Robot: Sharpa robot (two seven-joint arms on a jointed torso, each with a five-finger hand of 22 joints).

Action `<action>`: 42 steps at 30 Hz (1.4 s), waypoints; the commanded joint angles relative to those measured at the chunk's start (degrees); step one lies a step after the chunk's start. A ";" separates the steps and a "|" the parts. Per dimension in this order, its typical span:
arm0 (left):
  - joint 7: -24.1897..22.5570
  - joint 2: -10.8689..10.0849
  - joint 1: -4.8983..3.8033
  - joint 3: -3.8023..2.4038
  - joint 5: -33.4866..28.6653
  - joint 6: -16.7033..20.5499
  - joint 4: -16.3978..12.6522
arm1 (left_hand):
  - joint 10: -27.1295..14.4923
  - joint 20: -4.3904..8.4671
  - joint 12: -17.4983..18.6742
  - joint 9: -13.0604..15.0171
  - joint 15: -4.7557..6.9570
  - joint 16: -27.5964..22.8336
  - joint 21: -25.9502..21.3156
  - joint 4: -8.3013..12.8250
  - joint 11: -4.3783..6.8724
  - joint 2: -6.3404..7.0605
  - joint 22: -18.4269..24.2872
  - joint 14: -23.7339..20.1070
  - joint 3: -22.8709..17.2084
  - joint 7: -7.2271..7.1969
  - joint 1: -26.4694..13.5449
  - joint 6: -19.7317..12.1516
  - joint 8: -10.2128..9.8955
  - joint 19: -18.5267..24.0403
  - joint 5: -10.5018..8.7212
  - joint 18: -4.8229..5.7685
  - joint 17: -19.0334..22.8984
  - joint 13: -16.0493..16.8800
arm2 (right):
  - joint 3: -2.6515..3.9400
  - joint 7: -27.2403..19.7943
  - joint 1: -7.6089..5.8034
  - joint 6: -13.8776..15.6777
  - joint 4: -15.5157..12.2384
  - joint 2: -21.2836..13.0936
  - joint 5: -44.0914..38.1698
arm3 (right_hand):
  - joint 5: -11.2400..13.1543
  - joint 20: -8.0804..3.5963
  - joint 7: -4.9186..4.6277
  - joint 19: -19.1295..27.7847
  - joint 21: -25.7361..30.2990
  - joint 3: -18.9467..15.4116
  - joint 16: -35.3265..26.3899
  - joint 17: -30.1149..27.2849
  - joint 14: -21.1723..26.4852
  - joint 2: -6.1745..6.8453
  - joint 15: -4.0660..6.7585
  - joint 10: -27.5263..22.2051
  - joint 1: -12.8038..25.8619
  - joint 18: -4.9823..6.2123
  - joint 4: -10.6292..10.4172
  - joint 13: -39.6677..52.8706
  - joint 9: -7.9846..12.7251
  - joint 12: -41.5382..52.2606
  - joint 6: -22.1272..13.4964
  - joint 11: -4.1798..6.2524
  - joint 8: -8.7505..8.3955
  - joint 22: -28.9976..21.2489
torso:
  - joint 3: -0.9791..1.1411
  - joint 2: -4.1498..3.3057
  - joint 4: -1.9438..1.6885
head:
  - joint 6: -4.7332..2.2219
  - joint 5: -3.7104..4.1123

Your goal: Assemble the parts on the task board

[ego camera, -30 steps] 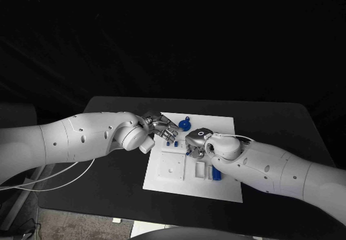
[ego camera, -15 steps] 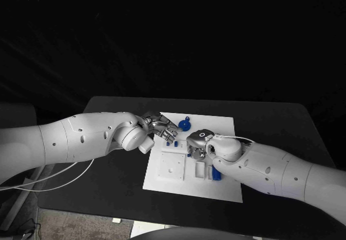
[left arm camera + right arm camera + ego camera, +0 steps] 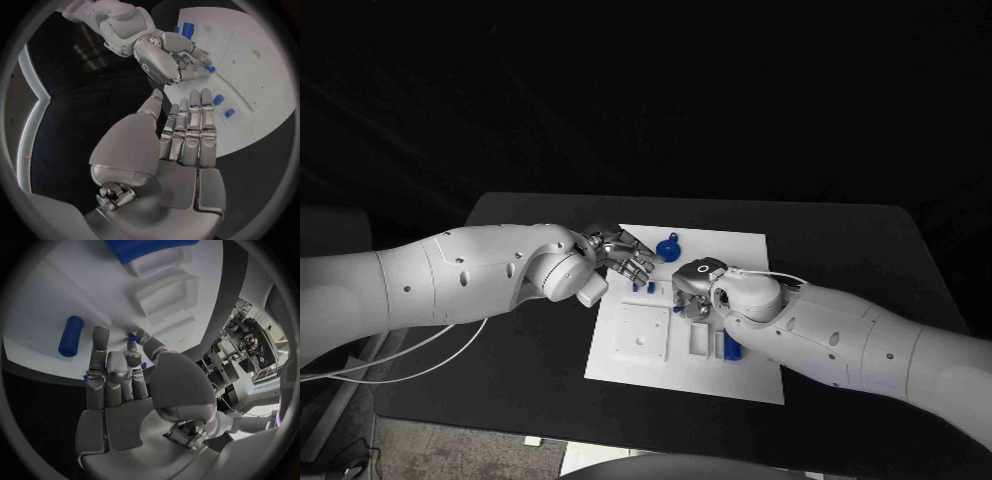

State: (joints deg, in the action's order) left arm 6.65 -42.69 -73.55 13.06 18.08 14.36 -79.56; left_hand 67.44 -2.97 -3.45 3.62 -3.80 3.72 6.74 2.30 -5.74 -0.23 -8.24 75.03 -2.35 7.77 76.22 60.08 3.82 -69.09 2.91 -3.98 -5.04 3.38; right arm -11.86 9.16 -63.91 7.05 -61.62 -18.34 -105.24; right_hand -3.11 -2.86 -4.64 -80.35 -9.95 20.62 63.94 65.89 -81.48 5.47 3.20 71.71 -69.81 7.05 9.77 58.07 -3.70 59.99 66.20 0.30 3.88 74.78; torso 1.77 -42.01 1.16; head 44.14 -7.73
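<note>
On the black tabletop (image 3: 848, 250) lies the white task board (image 3: 733, 255). Left hand (image 3: 626, 256) hovers at its far-left corner, fingers (image 3: 187, 130) straight, holding nothing. Right hand (image 3: 692, 290), mid-board, pinches a small blue part (image 3: 132, 336); best lowered upright and gently.

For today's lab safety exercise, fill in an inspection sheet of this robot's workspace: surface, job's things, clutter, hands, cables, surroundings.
Surface: black table, bare around the board.
Job's things: white task board mid-table; blue parts on it, one blue cylinder lying loose.
Clutter: nothing seen.
Hands: left hand open, fingers straight, above the board's edge; right hand pinches a small blue part over the board.
Cables: white cables hang beside the left arm.
Surroundings: dark.
</note>
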 commanded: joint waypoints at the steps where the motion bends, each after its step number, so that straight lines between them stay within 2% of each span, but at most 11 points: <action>1: -0.22 0.11 -0.06 -0.04 0.15 -0.50 -0.07 | -0.06 0.00 0.09 0.00 -0.24 -0.05 0.30 0.21 -0.23 -0.29 -0.07 -0.08 -0.03 0.00 -0.10 -0.55 -0.14 0.39 -0.14 -0.20 -0.06 -0.06 | -0.29 0.56 0.34 -3.67 0.49 -0.08 -0.23 | 0.08 0.10 -0.32 0.26 0.42 -0.86 -0.48 -0.24 0.54 0.76 -0.06 -0.67 0.09 -0.35 -0.21 -0.29 0.16 -0.47 -1.21 -0.15 -0.37 -0.27 | 0.02 0.03 -0.02 | 0.07 0.02; 4: -0.21 0.12 -0.06 -0.04 0.15 -0.51 -0.09 | -0.12 -0.01 0.09 0.00 -0.25 -0.04 0.31 0.22 -0.26 -0.26 -0.07 -0.09 -0.02 0.05 -0.12 -0.65 -0.16 0.42 -0.14 -0.20 -0.06 -0.06 | -0.43 0.37 0.35 -3.78 0.50 -0.01 -0.09 | -0.22 0.22 -0.42 0.16 0.61 -1.18 -0.50 -0.39 0.60 0.33 -0.14 -0.88 -0.29 -0.22 -0.29 -0.48 0.14 -0.46 -1.61 -0.19 -0.33 -0.54 | 0.02 0.00 0.00 | 0.11 0.03; 8: -0.22 0.15 -0.06 -0.04 0.17 -0.51 -0.12 | -0.12 0.00 0.08 0.00 -0.25 -0.04 0.31 0.26 -0.26 -0.26 -0.08 -0.09 -0.05 0.04 -0.06 -0.68 -0.14 0.41 -0.14 -0.21 -0.05 -0.06 | -1.26 0.34 0.40 -3.75 0.61 0.07 -0.09 | -0.17 0.29 -0.19 0.03 0.53 0.50 -0.29 -0.36 0.46 -0.39 0.00 -0.77 -0.41 -0.02 0.35 -0.50 0.17 -0.23 -0.57 0.02 -0.37 -0.45 | 0.02 0.00 -0.08 | 0.22 0.08; 12: -0.22 0.12 -0.06 -0.04 0.42 -0.49 -0.19 | -0.12 0.00 0.08 0.00 -0.25 -0.05 0.31 0.28 -0.25 -0.26 -0.08 -0.10 -0.05 0.04 -0.03 -0.69 -0.14 0.41 -0.14 -0.21 -0.05 -0.06 | -1.75 0.53 0.71 -3.83 0.83 0.07 -0.27 | -0.16 0.38 0.15 0.02 0.34 2.62 -0.13 -0.37 0.34 -1.08 0.15 -0.65 0.25 0.18 0.78 -0.60 0.17 -0.11 0.67 0.24 -0.38 -0.16 | -0.01 -0.06 -0.11 | 0.33 0.05; 20: -0.22 0.10 -0.06 -0.04 0.73 -0.45 -0.22 | -0.12 0.00 0.08 0.00 -0.25 -0.05 0.31 0.28 -0.25 -0.26 -0.08 -0.10 -0.05 0.04 -0.03 -0.69 -0.14 0.41 -0.14 -0.21 -0.05 -0.06 | -2.13 0.37 1.24 -4.64 1.04 -0.05 -0.41 | -0.32 0.80 0.36 0.50 -0.22 7.76 -0.01 -0.43 0.38 -2.80 0.26 -0.66 0.86 0.87 2.37 -0.60 0.11 0.10 2.42 0.42 -0.35 0.93 | 0.00 -0.02 -0.02 | 0.57 -0.04; 27: -0.21 0.17 -0.06 -0.04 0.83 -0.39 -0.17 | -0.12 0.00 0.08 0.00 -0.25 -0.05 0.32 0.30 -0.25 -0.26 -0.08 -0.09 -0.07 0.03 -0.01 -0.68 -0.13 0.41 -0.14 -0.21 -0.05 -0.06 | -2.22 0.30 1.55 -4.69 1.19 -0.03 -1.00 | 0.00 1.11 0.61 0.65 -0.84 8.49 0.22 -0.33 0.25 -3.84 0.36 -0.20 1.23 1.34 3.25 -0.43 0.07 0.40 3.53 0.59 -0.30 1.13 | 0.02 0.03 -0.03 | 0.74 0.03; 32: -0.20 0.18 -0.06 -0.04 0.94 -0.37 -0.17 | -0.09 0.02 0.09 0.01 -0.23 -0.04 0.34 0.37 -0.24 -0.29 -0.09 -0.07 -0.12 0.02 0.07 -0.63 -0.12 0.40 -0.14 -0.22 -0.05 -0.06 | -2.24 0.47 1.91 -4.23 1.64 0.07 -1.97 | -0.02 1.38 0.80 0.72 -1.19 8.08 0.37 -0.24 0.11 -3.96 0.45 0.09 1.14 1.69 3.79 -0.31 0.06 0.48 4.31 0.75 -0.31 1.14 | 0.00 0.00 -0.03 | 0.77 0.10; 37: -0.21 0.17 -0.06 -0.04 1.08 -0.37 -0.19 | -0.09 0.02 0.09 0.00 -0.22 -0.05 0.34 0.48 -0.24 -0.25 -0.10 -0.07 -0.15 0.04 0.18 -0.66 -0.14 0.41 -0.14 -0.22 -0.05 -0.07 | -2.24 0.90 2.26 -3.67 1.77 0.08 -3.05 | -0.23 1.61 0.94 0.74 -1.47 6.00 0.50 -0.15 0.00 -3.14 0.43 0.28 0.82 1.88 4.30 -0.16 0.06 0.62 4.65 0.77 -0.30 1.06 | -0.02 0.04 0.00 | 0.86 0.12; 39: -0.23 0.16 -0.06 -0.04 1.24 -0.37 -0.21 | -0.09 0.02 0.09 0.00 -0.22 -0.05 0.34 0.48 -0.24 -0.25 -0.10 -0.07 -0.15 0.04 0.18 -0.66 -0.14 0.41 -0.14 -0.22 -0.05 -0.07 | -2.24 1.05 2.40 -3.46 1.77 0.09 -3.38 | -0.62 1.71 1.04 0.74 -1.48 4.83 0.46 -0.18 0.00 -2.31 0.42 0.31 1.03 1.89 4.23 -0.14 0.07 0.64 4.69 0.78 -0.31 0.98 | -0.03 0.04 0.00 | 0.87 0.16; 42: -0.24 0.16 -0.06 -0.04 1.41 -0.37 -0.23 | -0.09 0.02 0.09 0.00 -0.22 -0.05 0.34 0.48 -0.24 -0.25 -0.10 -0.07 -0.15 0.04 0.18 -0.66 -0.14 0.41 -0.14 -0.22 -0.05 -0.07 | -2.24 1.14 2.56 -3.27 1.74 0.13 -3.87 | -1.11 1.86 1.14 0.71 -1.40 3.25 0.47 -0.18 -0.03 -2.00 0.44 0.35 0.70 1.96 3.89 -0.04 0.09 0.72 4.72 0.83 -0.33 0.80 | 0.02 0.06 -0.01 | 0.91 0.20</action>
State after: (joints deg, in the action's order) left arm 6.71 -42.63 -73.55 13.07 18.99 14.38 -79.63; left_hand 67.44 -2.97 -3.45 3.62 -3.80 3.72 6.74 2.53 -5.74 -0.23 -8.28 75.03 -2.57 7.83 76.22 59.72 3.82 -69.09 2.91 -3.98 -5.02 3.38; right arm -12.92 9.48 -63.10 10.62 -60.70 -17.79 -107.39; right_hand -4.02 -1.31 -3.55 -79.64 -11.07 23.73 64.24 65.66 -81.25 3.11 3.38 72.08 -69.01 7.94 13.62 57.99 -3.64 60.50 70.63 0.83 3.45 74.94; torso 1.77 -41.98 1.15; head 45.02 -7.56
